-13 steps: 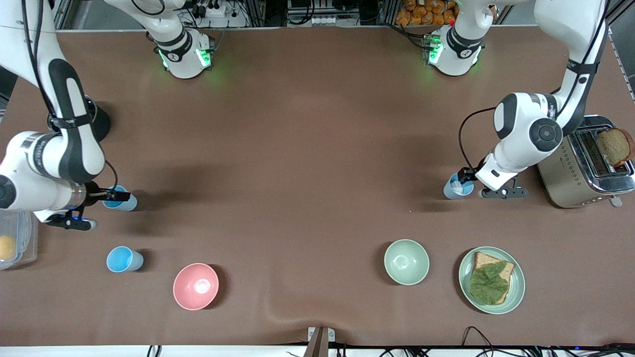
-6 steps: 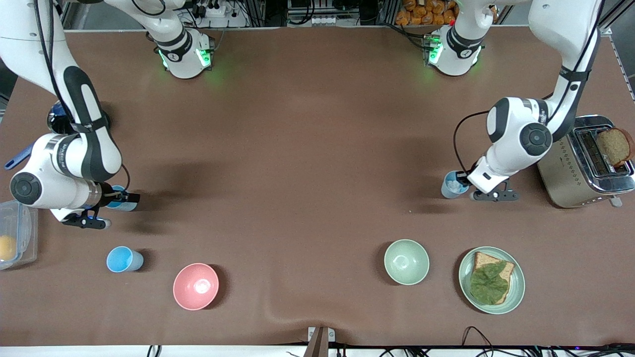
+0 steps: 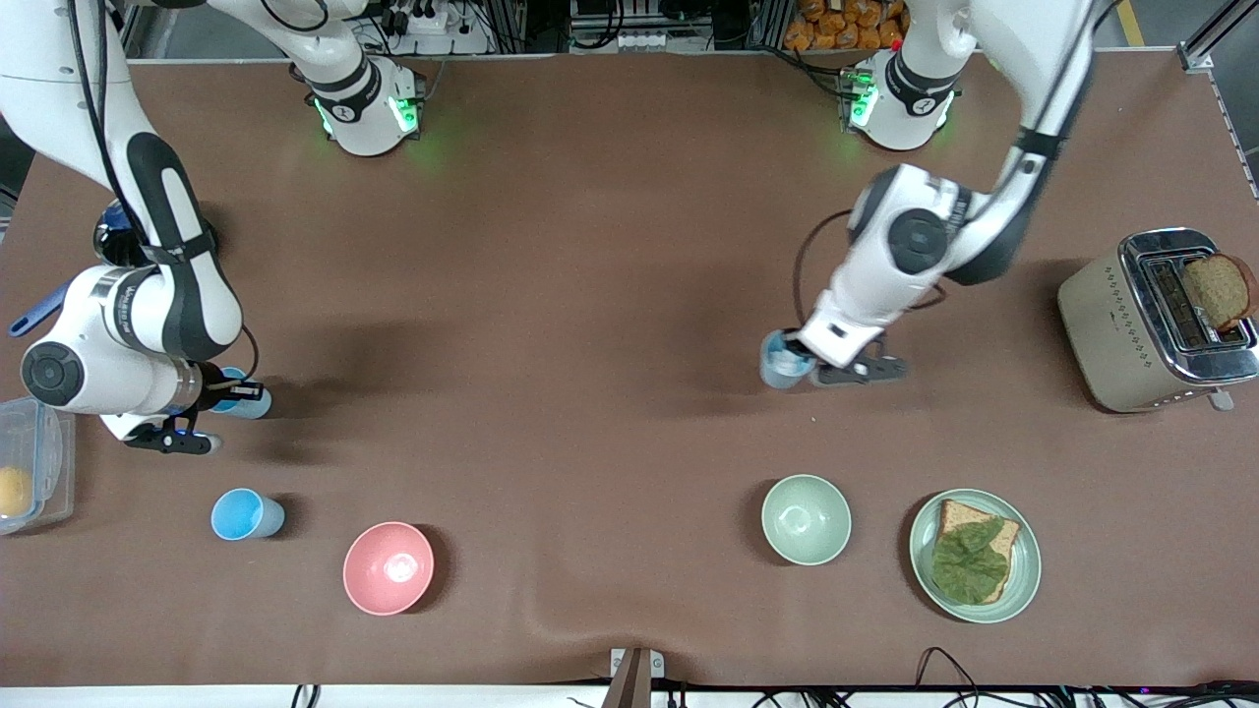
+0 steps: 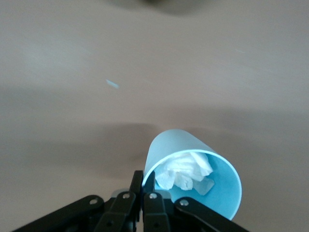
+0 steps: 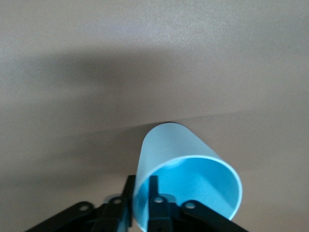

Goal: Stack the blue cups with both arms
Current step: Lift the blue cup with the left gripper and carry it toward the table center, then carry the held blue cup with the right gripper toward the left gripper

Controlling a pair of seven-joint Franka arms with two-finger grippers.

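my left cup [image 3: 784,360]: greyish blue, white wad inside
my right cup [image 3: 239,393]: light blue
loose cup [image 3: 246,514]: light blue
bowls: pink [image 3: 389,567], pale green [image 3: 806,519]
table [image 3: 590,295]: brown

Counted on the surface [image 3: 590,246]: two blue cups [image 3: 245,515] [image 3: 239,392] [image 3: 784,360], two bowls, one pink [image 3: 389,567] and one pale green [image 3: 806,518], one plate [image 3: 1023,580], one toaster [image 3: 1111,324], one clear container [image 3: 44,472]. Two arms [image 3: 148,295] [image 3: 944,226].
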